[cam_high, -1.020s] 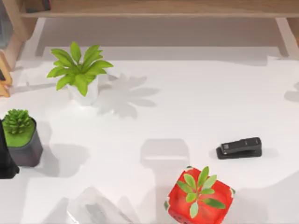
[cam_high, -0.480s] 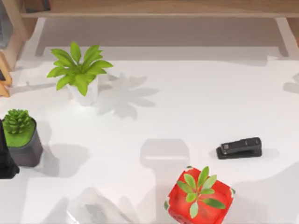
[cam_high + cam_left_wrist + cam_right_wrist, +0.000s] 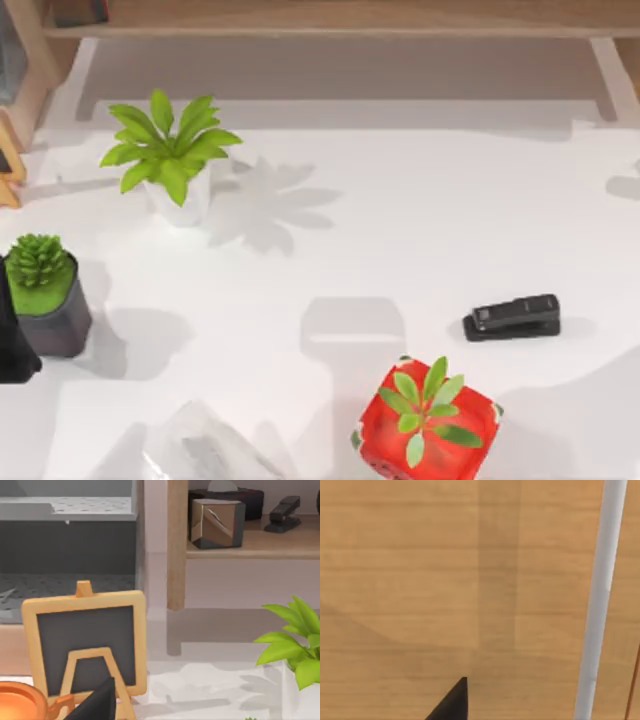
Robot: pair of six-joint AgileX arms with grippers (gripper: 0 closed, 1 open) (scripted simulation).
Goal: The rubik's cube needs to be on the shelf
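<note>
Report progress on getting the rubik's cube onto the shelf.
Done: unconfirmed; these pictures do not settle whether the rubik's cube lies on the shelf. In hand: the right wrist view faces the light-brown wooden floor, so the right arm seems to be beside the table. The left arm sits parked at the table's left edge. Left: confirming the placement.

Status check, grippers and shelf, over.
Right gripper over the floor beside the table, fingers unclear. Left gripper low by the chalkboard easel. Stapler and red planter on table.
</note>
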